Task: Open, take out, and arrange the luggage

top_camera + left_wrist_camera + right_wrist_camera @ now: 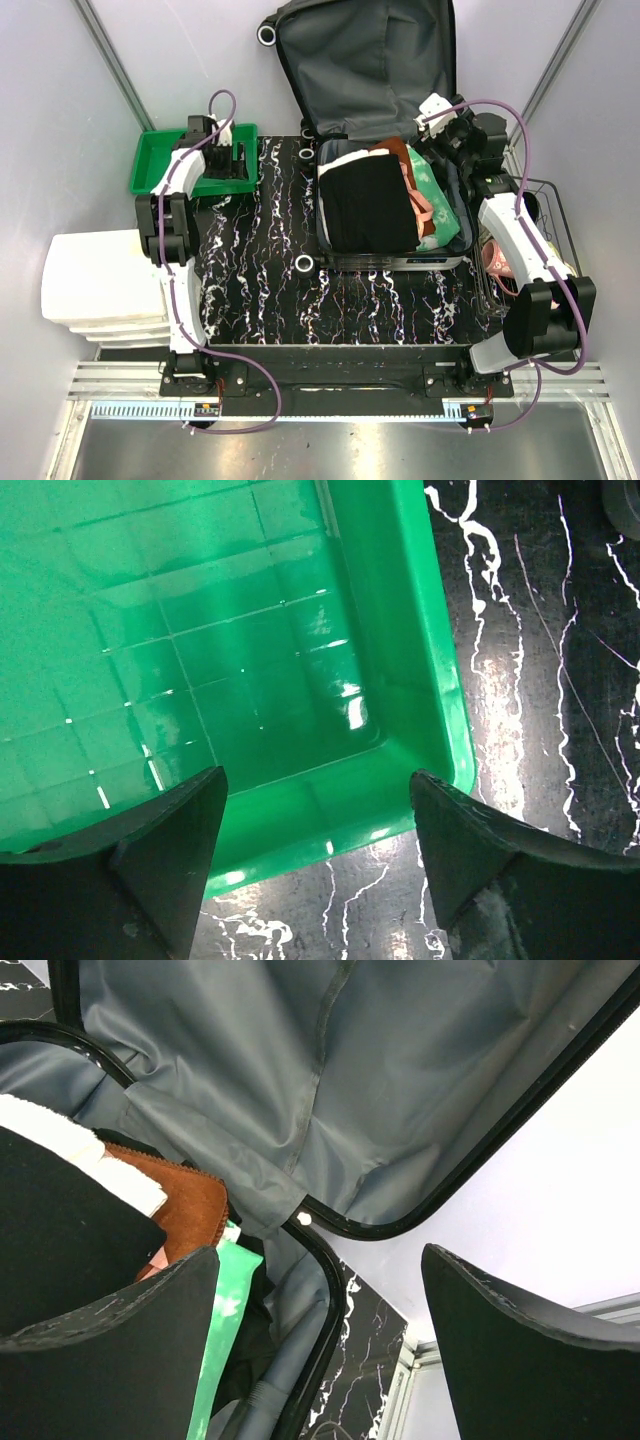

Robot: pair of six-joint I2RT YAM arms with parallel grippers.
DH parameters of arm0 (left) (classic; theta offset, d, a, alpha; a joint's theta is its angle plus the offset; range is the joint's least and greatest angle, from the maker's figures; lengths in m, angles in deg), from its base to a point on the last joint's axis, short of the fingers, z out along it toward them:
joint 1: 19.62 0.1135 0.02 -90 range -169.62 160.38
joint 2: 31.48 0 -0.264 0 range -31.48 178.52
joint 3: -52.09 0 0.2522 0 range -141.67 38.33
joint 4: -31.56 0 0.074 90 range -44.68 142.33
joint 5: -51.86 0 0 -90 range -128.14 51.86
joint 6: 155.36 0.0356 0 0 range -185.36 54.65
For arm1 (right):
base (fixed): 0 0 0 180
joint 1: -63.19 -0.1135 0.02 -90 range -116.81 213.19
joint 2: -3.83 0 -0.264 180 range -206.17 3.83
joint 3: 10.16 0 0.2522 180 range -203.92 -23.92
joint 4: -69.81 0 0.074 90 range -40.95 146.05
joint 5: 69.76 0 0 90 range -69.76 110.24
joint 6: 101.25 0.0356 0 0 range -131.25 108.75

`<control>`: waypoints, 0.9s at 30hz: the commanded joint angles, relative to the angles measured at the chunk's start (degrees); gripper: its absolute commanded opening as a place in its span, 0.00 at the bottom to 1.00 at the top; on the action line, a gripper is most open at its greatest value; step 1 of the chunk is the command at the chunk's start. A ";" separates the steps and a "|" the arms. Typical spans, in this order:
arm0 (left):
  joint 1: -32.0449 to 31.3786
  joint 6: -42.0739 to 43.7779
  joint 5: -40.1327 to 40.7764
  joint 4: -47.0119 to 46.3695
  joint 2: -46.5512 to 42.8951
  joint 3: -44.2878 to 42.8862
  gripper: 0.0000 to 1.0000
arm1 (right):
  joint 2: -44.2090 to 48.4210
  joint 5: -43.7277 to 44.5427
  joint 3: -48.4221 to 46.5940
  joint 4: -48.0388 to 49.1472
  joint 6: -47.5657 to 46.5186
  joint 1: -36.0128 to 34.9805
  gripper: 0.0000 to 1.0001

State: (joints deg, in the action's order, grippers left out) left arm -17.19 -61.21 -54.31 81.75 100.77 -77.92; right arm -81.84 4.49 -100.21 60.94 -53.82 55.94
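The luggage [365, 60] lies open on the table, its grey-lined lid propped up against the back wall. The base [390, 262] holds a folded black garment [365, 205], a brown cloth [395, 150] and a green-and-white item [440, 215]. My right gripper [445, 125] is open and empty at the case's rear right corner, above the hinge; its wrist view [318, 1255] shows the lining [300, 1050], brown cloth [190, 1205] and green item [225, 1330]. My left gripper [232, 160] is open and empty over the green bin's near right corner [318, 780].
The green bin [200, 630] stands at the back left with nothing in the part I see. A white drawer unit [100, 285] sits at the left. A wire basket [545, 215] with a pink item [497, 258] stands right of the case. The marbled black table [260, 260] lies between.
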 commanded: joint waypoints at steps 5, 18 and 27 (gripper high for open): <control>-0.42 -7.82 -5.54 -2.23 -4.44 12.16 0.68 | -0.63 -0.69 -1.14 1.62 1.17 -0.31 0.89; -9.81 -32.06 -5.90 -11.19 -18.16 35.99 0.73 | -5.03 -1.57 -3.60 1.80 4.33 -0.31 0.89; -12.81 -39.57 -3.00 -13.66 -16.93 32.14 0.77 | -4.60 -1.04 -5.09 -4.17 6.43 -0.31 0.89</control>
State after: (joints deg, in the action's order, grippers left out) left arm -30.43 -97.23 -58.70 70.10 84.68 -42.71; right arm -87.24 4.08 -101.19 59.67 -50.08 55.94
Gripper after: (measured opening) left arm 0.761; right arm 0.894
